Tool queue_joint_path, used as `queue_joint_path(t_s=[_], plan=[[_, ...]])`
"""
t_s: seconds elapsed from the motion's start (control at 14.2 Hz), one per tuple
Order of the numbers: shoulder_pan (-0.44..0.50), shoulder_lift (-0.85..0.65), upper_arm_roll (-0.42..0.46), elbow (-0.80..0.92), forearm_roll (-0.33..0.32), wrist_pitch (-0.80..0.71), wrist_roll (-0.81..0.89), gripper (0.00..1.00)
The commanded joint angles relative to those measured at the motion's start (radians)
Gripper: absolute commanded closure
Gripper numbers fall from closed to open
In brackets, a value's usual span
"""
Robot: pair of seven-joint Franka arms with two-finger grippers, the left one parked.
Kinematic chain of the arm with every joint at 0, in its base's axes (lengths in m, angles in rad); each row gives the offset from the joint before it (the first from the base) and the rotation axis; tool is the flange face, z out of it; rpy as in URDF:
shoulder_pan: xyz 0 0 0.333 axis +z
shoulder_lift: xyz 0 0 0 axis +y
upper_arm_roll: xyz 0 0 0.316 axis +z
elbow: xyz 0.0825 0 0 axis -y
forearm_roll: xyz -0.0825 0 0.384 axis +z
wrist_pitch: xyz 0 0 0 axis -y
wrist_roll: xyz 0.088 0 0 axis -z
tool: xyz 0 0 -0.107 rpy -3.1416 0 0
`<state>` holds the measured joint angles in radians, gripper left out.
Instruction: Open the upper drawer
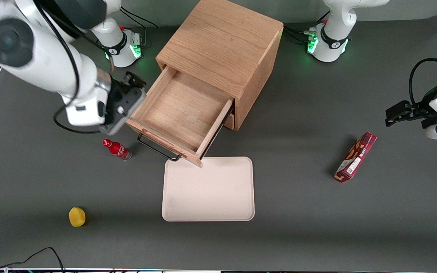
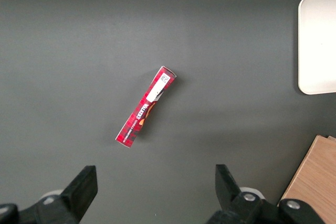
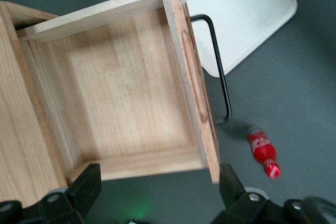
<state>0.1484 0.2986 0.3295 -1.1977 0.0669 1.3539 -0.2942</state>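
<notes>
The upper drawer (image 1: 180,113) of the light oak cabinet (image 1: 222,41) stands pulled far out, and its inside (image 3: 126,87) is bare wood. Its long black bar handle (image 1: 157,148) (image 3: 220,72) faces the front camera, above the tray's edge. My gripper (image 1: 129,104) (image 3: 157,192) hovers beside the drawer's side wall, toward the working arm's end of the table. It is open, its fingers (image 3: 86,187) spread wide with nothing between them, clear of the handle. Only a sliver of the lower drawer (image 1: 229,121) shows under the open one.
A cream tray (image 1: 208,189) (image 3: 236,19) (image 2: 317,40) lies in front of the cabinet. A small red bottle (image 1: 118,149) (image 3: 262,150) lies near the handle's end. A yellow fruit (image 1: 77,217) sits nearer the front camera. A red box (image 1: 355,157) (image 2: 145,107) lies toward the parked arm's end.
</notes>
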Motion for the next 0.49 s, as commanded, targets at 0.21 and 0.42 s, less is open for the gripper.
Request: queue_joint_path(t_s=[0.21,0.42], plan=[[-0.045,-0.218,0.005,-0.222,-0.018,0.085,0.177,0.0],[-0.098,-0.415,0.005,-0.445,-0.006,0.194,0.194,0.0]])
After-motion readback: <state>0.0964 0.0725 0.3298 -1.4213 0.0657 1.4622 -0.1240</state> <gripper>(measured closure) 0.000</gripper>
